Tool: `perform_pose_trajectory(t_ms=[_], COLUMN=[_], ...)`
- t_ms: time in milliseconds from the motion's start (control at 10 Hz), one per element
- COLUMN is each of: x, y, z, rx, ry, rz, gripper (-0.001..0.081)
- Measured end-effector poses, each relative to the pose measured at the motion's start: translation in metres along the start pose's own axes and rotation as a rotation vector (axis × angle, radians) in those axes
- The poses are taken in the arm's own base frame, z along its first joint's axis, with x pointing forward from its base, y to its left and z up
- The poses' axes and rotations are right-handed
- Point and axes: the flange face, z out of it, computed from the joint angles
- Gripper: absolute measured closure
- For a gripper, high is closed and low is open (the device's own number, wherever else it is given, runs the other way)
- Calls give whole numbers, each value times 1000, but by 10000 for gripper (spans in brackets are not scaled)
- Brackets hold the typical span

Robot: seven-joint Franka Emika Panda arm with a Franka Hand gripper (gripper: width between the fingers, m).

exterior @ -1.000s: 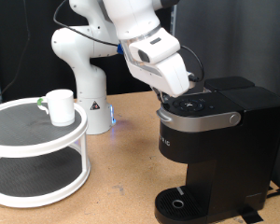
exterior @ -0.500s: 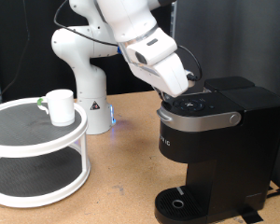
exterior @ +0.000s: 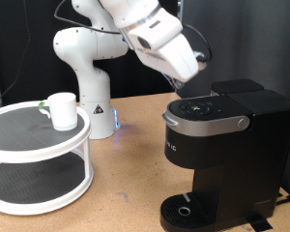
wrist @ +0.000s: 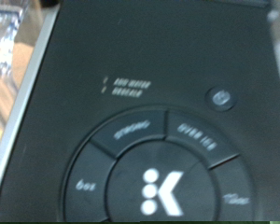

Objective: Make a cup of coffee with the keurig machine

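Note:
The keurig machine point(exterior: 225, 145) is a black box at the exterior view's right, with its silver-grey lid handle down and its round drip tray point(exterior: 188, 210) bare. My gripper point(exterior: 189, 85) hangs just above the machine's top panel, not touching it, and nothing shows between its fingers. The wrist view is filled by the glossy button panel point(wrist: 149, 173) and a small round power button point(wrist: 217, 97); no fingers appear there. The white cup point(exterior: 60, 109) stands upright on the top tier of a round shelf at the exterior view's left, far from the gripper.
The white two-tier round shelf point(exterior: 34, 164) takes up the exterior view's left side. The white robot base point(exterior: 92, 92) stands behind it on the wooden table point(exterior: 126, 193). A dark wall lies behind everything.
The hand has tilted over the machine's top; one second ago the gripper was close over the lid and button panel, and now it is still at about the same height.

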Motion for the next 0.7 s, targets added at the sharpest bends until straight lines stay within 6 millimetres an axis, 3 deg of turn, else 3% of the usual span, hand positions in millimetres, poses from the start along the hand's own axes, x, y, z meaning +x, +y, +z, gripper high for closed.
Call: perform_pose_trajectory(t_ms=[200, 400, 700], x=[9, 9, -12], y=[0, 0, 1], z=[-18, -22, -25], rx=[17, 30, 91], ry=[18, 16, -81], rz=[-3, 0, -13], gripper=[802, 802, 802])
